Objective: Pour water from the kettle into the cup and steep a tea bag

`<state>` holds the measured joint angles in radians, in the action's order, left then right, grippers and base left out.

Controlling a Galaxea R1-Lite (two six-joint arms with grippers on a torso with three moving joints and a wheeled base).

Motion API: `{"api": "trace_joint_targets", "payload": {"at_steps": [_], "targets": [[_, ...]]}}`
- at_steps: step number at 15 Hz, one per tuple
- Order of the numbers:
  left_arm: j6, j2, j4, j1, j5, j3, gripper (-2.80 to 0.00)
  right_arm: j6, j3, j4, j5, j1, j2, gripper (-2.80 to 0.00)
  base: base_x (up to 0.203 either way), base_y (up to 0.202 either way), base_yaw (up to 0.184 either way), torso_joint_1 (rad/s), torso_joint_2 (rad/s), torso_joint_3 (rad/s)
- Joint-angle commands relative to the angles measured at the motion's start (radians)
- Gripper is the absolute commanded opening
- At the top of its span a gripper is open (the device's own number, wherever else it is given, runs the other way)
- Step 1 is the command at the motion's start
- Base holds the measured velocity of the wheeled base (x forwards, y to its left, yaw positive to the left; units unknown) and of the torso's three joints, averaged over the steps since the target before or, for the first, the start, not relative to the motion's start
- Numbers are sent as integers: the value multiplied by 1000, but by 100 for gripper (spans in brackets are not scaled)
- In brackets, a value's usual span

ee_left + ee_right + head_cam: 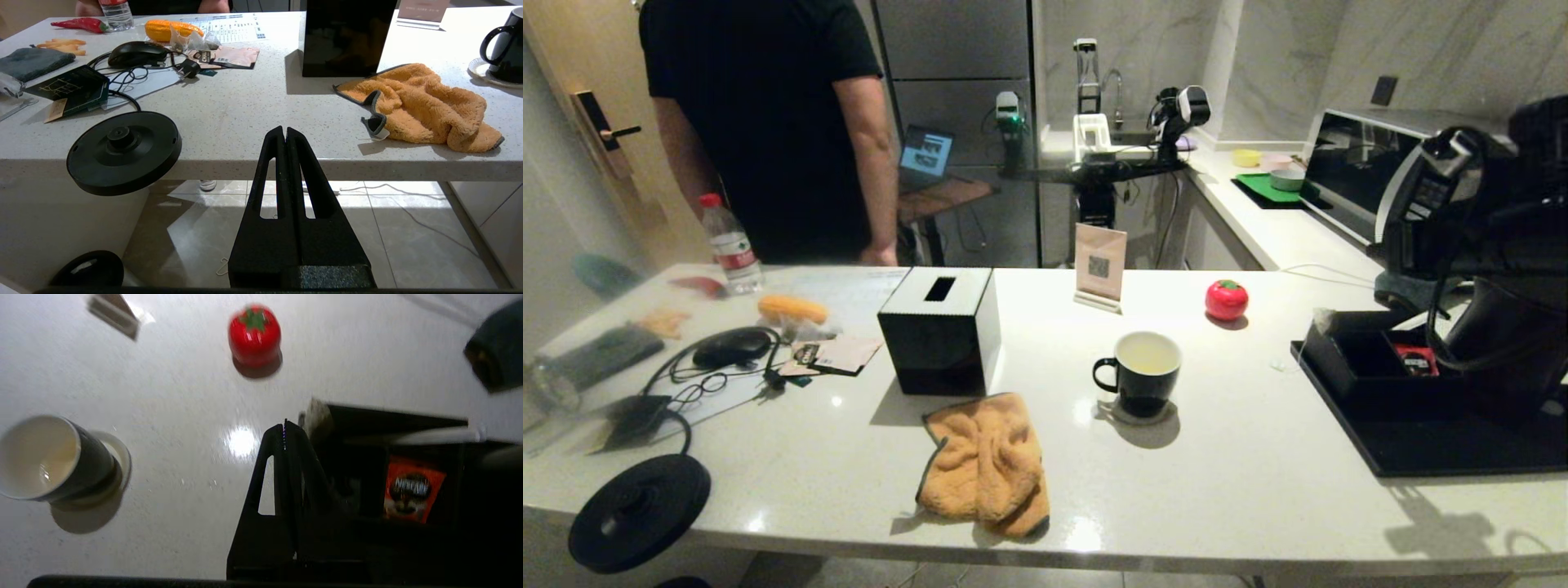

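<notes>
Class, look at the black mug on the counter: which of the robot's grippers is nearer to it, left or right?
Right. The right gripper, shut, hangs above the counter between the mug and the black tray. The left gripper, shut, sits above counter height, just outside the front edge, short of the orange cloth.

The left tool (pixel 285 132) is matte black: two long tapering fingers, each pierced by a narrow slot, rising from a broad, grainy-textured block. The right tool (pixel 284 426) has the same black slotted wedge shape. In the head view, the right arm (pixel 1494 245) is bulky and black, with a grey-trimmed housing and a looping black cable.
</notes>
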<state>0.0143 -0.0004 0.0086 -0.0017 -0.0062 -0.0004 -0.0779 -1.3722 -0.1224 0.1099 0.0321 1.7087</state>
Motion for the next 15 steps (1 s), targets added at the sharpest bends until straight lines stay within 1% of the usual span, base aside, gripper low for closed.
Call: {"api": "trace_joint_targets", "payload": {"at_steps": [1,4,7,9,10,12,14,15], "targets": [[1,0,-1,0,0,0,-280,0,-106,-152,-22,0,90,-280,0,0,0,0,0,0],[0,0,0,0,0,0,-280,21,-182,-208,-30,-3,157,-280,0,0,0,0,0,0],[1,0,0,0,0,0,-280,31,-240,-266,-101,-4,219,-280,0,0,0,0,0,0],[0,0,-1,0,0,0,-280,73,-305,-277,-111,-13,262,-280,0,0,0,0,0,0],[1,0,0,0,0,0,-280,79,-335,-289,-113,-14,280,0,0,0,0,0,0,0],[0,0,-1,0,0,0,-280,82,-385,-315,-118,-15,316,0,0,0,0,0,0,0],[0,0,-1,0,0,0,-280,81,-390,-316,-126,-15,333,0,0,0,0,0,0,0],[0,0,1,0,0,0,-280,81,-390,-316,-154,-15,339,0,0,0,0,0,0,0]]}}
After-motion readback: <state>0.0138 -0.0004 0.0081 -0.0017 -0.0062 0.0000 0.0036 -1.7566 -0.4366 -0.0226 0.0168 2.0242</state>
